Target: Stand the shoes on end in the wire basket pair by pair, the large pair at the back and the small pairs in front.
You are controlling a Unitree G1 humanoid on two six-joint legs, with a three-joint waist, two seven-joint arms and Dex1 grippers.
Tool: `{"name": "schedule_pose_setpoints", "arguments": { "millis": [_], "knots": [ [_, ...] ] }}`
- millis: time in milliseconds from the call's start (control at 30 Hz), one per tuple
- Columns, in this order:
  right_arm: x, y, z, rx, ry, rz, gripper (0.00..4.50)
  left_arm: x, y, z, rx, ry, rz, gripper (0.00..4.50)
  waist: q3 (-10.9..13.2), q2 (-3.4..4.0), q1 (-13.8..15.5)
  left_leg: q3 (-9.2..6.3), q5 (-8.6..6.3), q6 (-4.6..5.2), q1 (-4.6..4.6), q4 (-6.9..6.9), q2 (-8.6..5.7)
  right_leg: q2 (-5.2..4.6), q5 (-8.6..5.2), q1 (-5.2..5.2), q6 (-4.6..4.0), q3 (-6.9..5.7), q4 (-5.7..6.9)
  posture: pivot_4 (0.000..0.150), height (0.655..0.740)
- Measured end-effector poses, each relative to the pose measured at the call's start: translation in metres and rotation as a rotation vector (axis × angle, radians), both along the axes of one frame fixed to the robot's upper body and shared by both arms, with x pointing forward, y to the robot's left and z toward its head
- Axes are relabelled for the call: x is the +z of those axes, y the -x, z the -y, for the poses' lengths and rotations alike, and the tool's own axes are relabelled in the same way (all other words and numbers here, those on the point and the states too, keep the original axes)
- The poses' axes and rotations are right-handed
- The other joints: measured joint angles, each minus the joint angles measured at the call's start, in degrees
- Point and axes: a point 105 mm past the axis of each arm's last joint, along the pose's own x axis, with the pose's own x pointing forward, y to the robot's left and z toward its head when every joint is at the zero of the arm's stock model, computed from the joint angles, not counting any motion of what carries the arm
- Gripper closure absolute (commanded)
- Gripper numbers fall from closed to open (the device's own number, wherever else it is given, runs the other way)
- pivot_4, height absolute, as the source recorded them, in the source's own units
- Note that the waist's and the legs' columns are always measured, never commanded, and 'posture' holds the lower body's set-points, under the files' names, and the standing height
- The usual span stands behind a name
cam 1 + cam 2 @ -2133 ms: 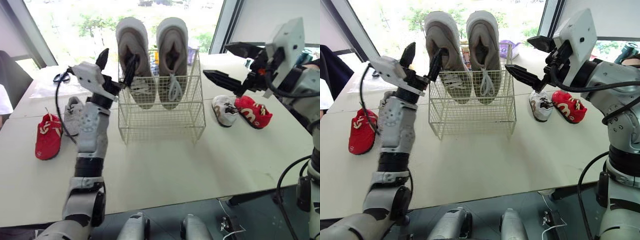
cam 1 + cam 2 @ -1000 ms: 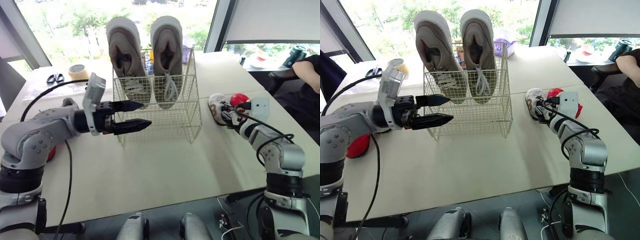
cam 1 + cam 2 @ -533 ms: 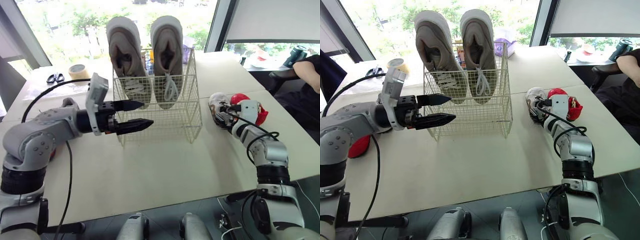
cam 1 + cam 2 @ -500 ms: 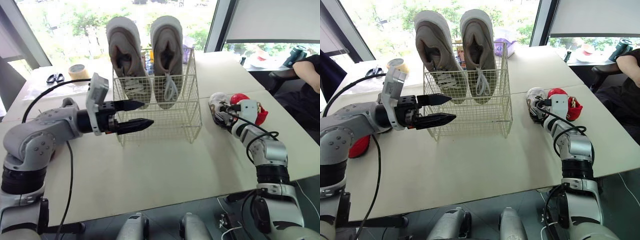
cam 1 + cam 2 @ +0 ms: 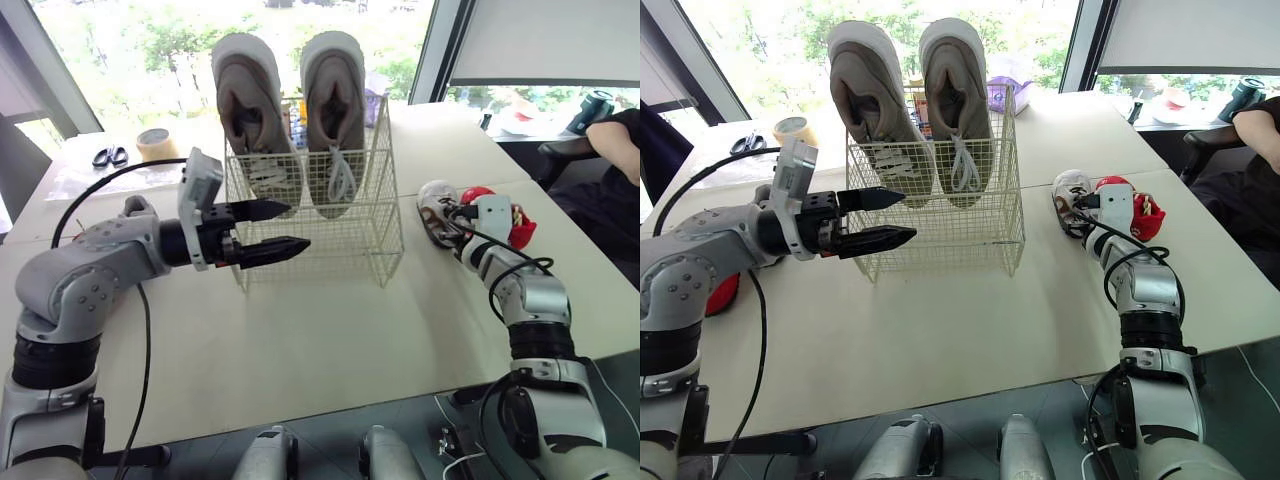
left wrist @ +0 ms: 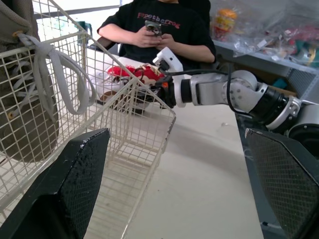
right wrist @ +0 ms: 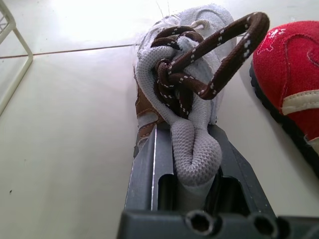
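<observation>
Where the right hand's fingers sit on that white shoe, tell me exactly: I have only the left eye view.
Observer: In the right wrist view the right hand has its fingers shut on a fold of grey mesh at one end of the white shoe.
Operator: Report the laces.
Observer: The brown laces loop loose beyond the fingertips, not caught between them.
Operator: Now the red shoe.
Observer: The red shoe lies beside the white one on the table, outside the grip.
</observation>
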Motion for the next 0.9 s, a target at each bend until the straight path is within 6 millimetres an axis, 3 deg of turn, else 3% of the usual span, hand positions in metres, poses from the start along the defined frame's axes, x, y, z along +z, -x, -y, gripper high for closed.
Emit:
{"name": "schedule_pose_setpoints", "arguments": {
  "millis": [67,200,267,333,433,500,667,767,900],
  "knots": [
    [0.035,0.005,0.007,0.013,0.073,0.082,4.35,0.004,-0.004,-0.001,0.006,0.016,-0.005,0.00,0.16,0.16,0.16,0.00,0.01,-0.01,-0.01,-0.06,-0.02,-0.01,0.00,-0.04,0.00,0.01,0.00,0.150,0.7400],
    [0.164,0.031,0.012,0.047,0.256,0.420,4.35,0.025,-0.011,-0.006,0.009,0.086,-0.012,0.00,0.37,0.28,-0.13,0.00,0.03,-0.04,-0.03,-0.23,0.02,0.06,0.00,-0.16,0.00,0.00,-0.03,0.150,0.7400],
    [0.214,0.057,-0.001,0.131,0.345,0.580,4.35,0.032,-0.014,-0.007,-0.002,0.106,-0.026,0.00,0.38,0.27,-0.30,0.00,0.03,-0.04,-0.01,-0.31,0.09,0.13,-0.01,-0.14,-0.01,0.00,-0.11,0.150,0.7400],
    [0.234,0.083,-0.032,0.328,0.433,0.668,4.35,0.036,-0.017,-0.010,-0.023,0.131,-0.068,0.00,0.40,0.22,-0.50,0.00,0.02,-0.02,0.02,-0.32,0.12,0.17,-0.01,-0.11,-0.01,0.01,-0.14,0.150,0.7400],
    [0.227,0.114,-0.081,0.647,0.554,0.688,4.35,0.042,-0.022,-0.015,-0.048,0.144,-0.124,0.00,0.47,0.12,-0.46,0.01,0.02,-0.02,0.01,-0.22,0.12,0.14,0.00,-0.07,0.00,0.02,-0.11,0.150,0.7400],
    [0.221,0.127,-0.098,0.773,0.640,0.689,4.35,0.045,-0.023,-0.020,-0.061,0.143,-0.148,0.00,0.47,0.12,-0.34,0.01,0.01,-0.02,0.02,-0.18,0.06,0.09,0.00,-0.05,0.00,0.02,-0.11,0.150,0.7400],
    [0.195,0.140,-0.124,0.987,0.872,0.686,4.35,0.054,-0.023,-0.026,-0.124,0.163,-0.192,0.00,0.67,-0.23,0.09,0.00,0.02,-0.02,0.02,-0.15,0.04,0.06,0.00,-0.02,0.00,-0.03,-0.11,0.150,0.7400],
    [0.179,0.140,-0.129,1.074,0.965,0.682,4.35,0.059,-0.024,-0.022,-0.159,0.158,-0.202,0.00,0.68,-0.25,0.00,0.01,0.02,-0.04,0.02,-0.15,0.04,0.05,0.00,-0.03,0.01,-0.02,-0.11,0.150,0.7400],
    [0.171,0.142,-0.132,1.135,1.012,0.696,4.35,0.055,-0.026,-0.020,-0.174,0.153,-0.221,0.00,0.69,-0.25,-0.14,0.01,0.07,-0.11,0.01,-0.17,0.05,0.06,0.00,-0.07,0.00,-0.01,-0.10,0.150,0.7400]
  ]
}}
